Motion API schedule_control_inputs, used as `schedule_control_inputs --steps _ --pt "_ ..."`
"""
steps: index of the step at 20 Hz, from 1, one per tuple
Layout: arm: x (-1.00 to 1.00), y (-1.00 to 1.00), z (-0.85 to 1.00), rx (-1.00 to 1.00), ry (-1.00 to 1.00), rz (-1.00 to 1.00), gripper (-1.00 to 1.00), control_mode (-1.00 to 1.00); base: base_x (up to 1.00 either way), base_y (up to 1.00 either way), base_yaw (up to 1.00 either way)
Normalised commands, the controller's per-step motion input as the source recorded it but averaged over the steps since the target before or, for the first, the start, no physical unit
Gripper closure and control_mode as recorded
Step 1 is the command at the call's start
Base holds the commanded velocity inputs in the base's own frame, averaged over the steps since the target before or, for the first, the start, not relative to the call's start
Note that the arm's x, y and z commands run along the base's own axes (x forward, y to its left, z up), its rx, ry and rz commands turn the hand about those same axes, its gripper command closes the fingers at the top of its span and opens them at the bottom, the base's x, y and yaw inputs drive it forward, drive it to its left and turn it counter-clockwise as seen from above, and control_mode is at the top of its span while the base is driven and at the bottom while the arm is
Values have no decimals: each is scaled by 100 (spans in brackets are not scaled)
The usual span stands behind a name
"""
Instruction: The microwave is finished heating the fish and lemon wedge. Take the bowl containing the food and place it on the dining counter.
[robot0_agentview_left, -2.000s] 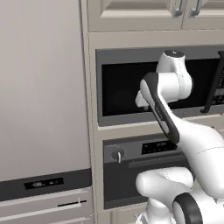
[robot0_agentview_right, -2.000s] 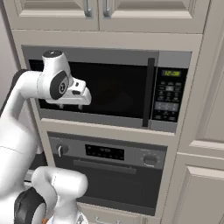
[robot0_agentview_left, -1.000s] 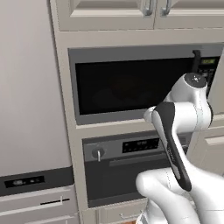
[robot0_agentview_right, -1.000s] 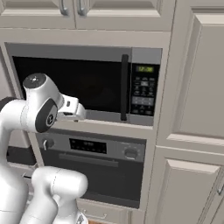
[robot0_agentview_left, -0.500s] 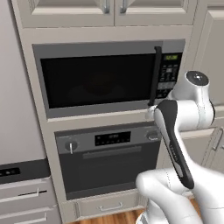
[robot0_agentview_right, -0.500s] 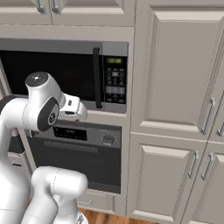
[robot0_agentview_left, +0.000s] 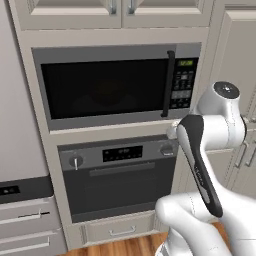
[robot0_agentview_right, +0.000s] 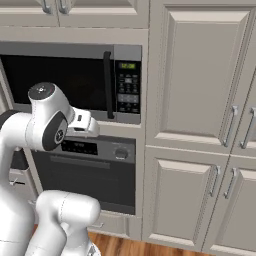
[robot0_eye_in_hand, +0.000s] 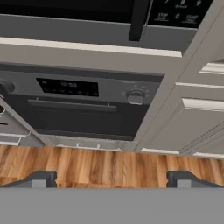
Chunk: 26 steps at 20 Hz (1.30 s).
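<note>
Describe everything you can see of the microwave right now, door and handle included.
The microwave is a grey steel unit built into the cream cabinetry, directly above the knobbed oven. Its dark glass door is shut; nothing inside can be made out through it. A tall black vertical handle runs down the door's right edge, beside a keypad panel with a small green-lit display. Nothing touches it.

The microwave (robot0_agentview_left: 117, 85) door is closed flat in front of me, its handle (robot0_agentview_left: 170, 83) standing proud at the right edge. Open air lies between my gripper (robot0_eye_in_hand: 111, 177) and the oven (robot0_eye_in_hand: 83, 105) front below. Cabinet doors (robot0_agentview_right: 200, 75) wall off the right side.
</note>
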Motion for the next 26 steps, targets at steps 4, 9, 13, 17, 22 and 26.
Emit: schedule_control_inputs --steps 4,9,13,17,22,26 --pt "0 0 16 0 -13 0 -100 -100 0 0 0" --pt "1 -6 76 7 -37 0 -100 -100 0 0 0" --pt "19 -23 81 12 -35 -1 -100 -100 0 0 0" --pt "50 -10 80 8 -19 -5 -100 -100 0 0 0" --pt "77 0 24 0 12 -2 -100 -100 0 0 0" --pt "25 5 -37 -8 6 0 -100 -100 0 0 0"
